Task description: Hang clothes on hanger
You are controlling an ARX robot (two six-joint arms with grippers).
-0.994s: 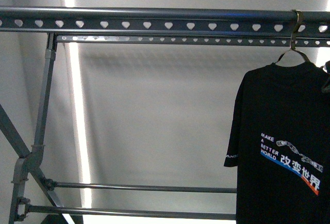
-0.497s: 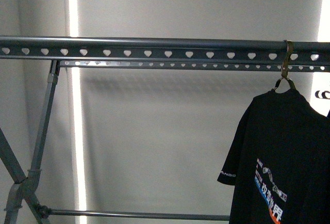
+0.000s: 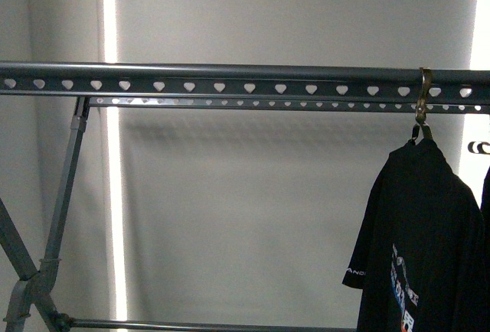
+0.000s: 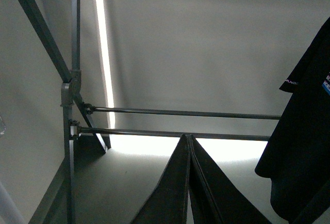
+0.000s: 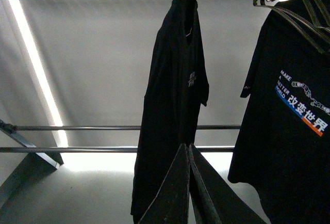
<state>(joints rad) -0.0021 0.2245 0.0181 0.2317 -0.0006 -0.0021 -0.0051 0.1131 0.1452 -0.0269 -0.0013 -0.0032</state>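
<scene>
That T-shirt (image 3: 425,248) hangs on its hanger (image 3: 422,114), light and floppy, so you'd grab the collar; both jaws are pressed together, holding nothing

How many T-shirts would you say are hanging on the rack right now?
2. One T-shirt hangs edge-on mid-frame in the right wrist view; the printed T-shirt hangs beside it, facing the camera. More may hang out of frame.
</scene>
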